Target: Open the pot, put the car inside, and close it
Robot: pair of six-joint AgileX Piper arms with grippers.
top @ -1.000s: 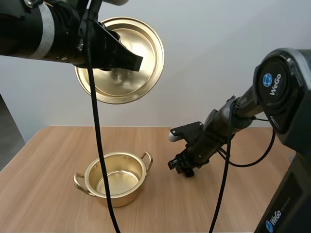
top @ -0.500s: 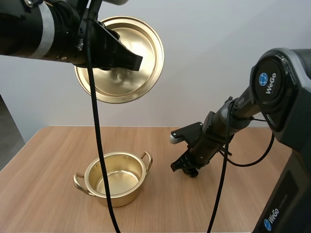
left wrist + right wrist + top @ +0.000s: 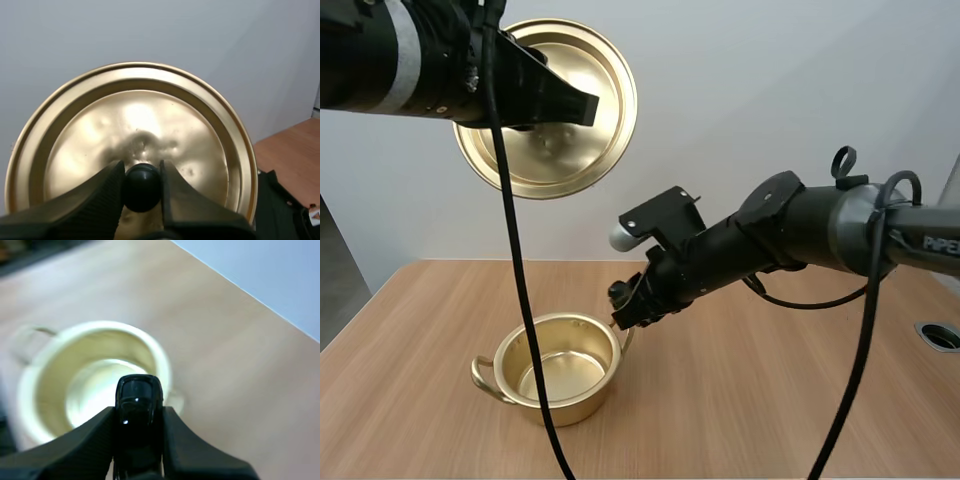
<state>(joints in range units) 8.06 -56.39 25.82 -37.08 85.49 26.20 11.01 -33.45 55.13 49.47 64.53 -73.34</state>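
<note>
Right gripper (image 3: 139, 412) pinched the small, rigid, seemingly light car (image 3: 137, 390) across its flanks above the pot (image 3: 570, 405); left gripper (image 3: 141, 172) clamped the lid (image 3: 575, 130) by its knob (image 3: 141, 192), upper left.

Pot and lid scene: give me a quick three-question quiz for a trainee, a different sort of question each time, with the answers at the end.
1. True or false: the lid sits on the pot.
2. What is the right gripper pinching over the pot? A: a grape. B: a black car. C: nothing.
3. Fill in: the left gripper holds the lid by its black ____.

Key:
1. False. The lid is held up in the air and the pot stands open on the table.
2. B.
3. knob.
</note>
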